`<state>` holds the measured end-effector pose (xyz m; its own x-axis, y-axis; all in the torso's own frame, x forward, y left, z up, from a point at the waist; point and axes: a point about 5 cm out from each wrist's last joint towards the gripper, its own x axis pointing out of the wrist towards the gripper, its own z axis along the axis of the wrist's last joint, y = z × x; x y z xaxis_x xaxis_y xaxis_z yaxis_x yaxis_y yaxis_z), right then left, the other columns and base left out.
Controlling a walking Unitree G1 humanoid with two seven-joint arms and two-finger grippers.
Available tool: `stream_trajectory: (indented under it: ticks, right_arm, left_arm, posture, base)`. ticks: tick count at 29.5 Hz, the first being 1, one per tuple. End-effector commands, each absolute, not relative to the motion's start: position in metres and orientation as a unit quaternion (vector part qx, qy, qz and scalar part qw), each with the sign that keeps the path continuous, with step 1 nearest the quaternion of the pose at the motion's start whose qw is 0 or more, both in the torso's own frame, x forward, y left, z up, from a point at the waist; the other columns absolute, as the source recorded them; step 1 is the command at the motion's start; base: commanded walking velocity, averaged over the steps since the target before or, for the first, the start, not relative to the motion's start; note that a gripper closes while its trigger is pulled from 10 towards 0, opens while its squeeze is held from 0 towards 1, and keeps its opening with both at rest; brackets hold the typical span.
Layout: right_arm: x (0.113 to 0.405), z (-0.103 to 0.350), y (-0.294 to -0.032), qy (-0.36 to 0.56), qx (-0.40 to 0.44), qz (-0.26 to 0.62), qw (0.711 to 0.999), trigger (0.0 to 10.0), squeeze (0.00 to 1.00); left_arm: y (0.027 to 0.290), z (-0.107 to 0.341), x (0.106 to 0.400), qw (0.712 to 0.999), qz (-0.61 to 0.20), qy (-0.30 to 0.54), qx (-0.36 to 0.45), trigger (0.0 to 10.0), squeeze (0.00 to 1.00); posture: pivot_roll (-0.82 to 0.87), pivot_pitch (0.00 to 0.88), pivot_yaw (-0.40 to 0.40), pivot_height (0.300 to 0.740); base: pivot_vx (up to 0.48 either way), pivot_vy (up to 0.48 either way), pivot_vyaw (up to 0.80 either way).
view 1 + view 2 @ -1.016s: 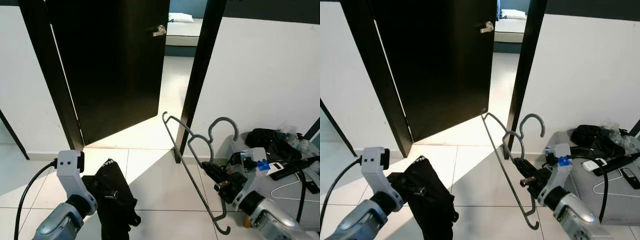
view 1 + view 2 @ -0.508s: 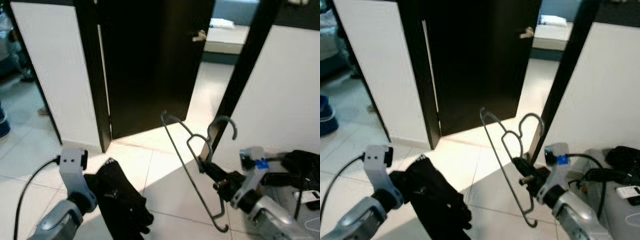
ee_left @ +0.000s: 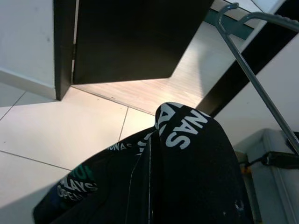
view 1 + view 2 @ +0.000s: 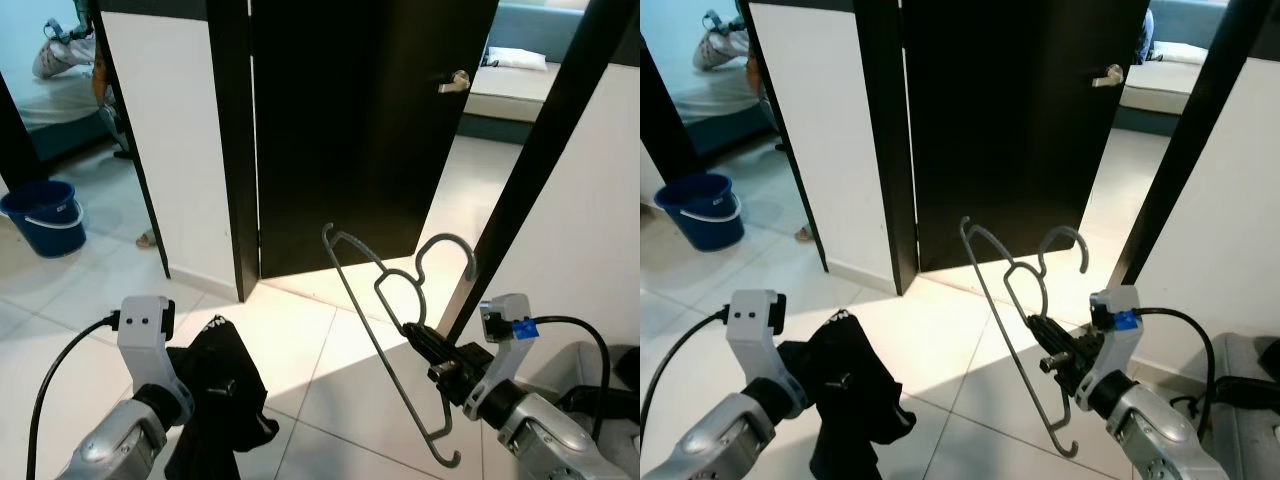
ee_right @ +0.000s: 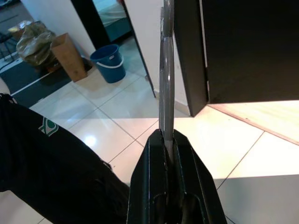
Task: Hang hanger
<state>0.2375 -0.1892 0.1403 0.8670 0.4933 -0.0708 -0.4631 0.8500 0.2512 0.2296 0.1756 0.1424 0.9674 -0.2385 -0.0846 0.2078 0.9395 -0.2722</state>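
1. Right now the robot stands on a white tiled floor (image 4: 300,330), facing a dark door (image 4: 350,120) that stands ajar, with a bedroom beyond.
2. On the robot's right, the right gripper (image 4: 428,352) is clamped on a grey hanger (image 4: 385,330). The right wrist view shows both black fingers (image 5: 187,168) pressed against the hanger's bar.
3. Held out in front of the robot, the hanger is tilted, its hook (image 4: 447,255) up near the door frame (image 4: 540,170) and its lower end curling toward the floor. It touches nothing but the gripper.
4. On the left, the left gripper (image 4: 215,380) carries a black garment (image 4: 855,400) with white lettering. The cloth drapes over the fingers, so I cannot tell how they are set.
5. Off to the left, a second doorway opens onto a room with a bed, with a blue bucket (image 4: 45,215) in front of the doorway.
6. Judging by this, the step in hand is carrying: hanger and garment are both in the air, and no rail or hook to hang on is in sight.
7. Next, the robot likely needs to find a hanging place, then raise the hanger so the hook can drop over it, keeping the grip firm until the hook seats.
8. One risk: the long lower end could catch the door frame in passing.
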Motion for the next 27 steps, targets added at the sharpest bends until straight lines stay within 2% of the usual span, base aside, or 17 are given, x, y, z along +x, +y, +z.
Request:
stream_trajectory:
  ticks: [1, 27]
  right_arm:
    - [0.2381, 0.1426, -0.1875, 0.061, 0.111, 0.254, 0.959, 10.0, 0.00]
    - [0.2393, 0.1439, -0.1853, 0.059, 0.104, 0.265, 0.957, 10.0, 0.00]
  left_arm:
    - [0.1745, 0.1454, 0.2301, 0.982, -0.114, 0.050, -0.140, 10.0, 0.00]
    - [0.1749, 0.1461, 0.2328, 0.981, -0.119, 0.048, -0.146, 10.0, 0.00]
  posture:
    - [-0.01, 0.019, -0.071, 0.740]
    - [-0.01, 0.027, -0.070, 0.740]
  base:
    - [0.000, 0.000, 0.55]
    - [0.000, 0.000, 0.55]
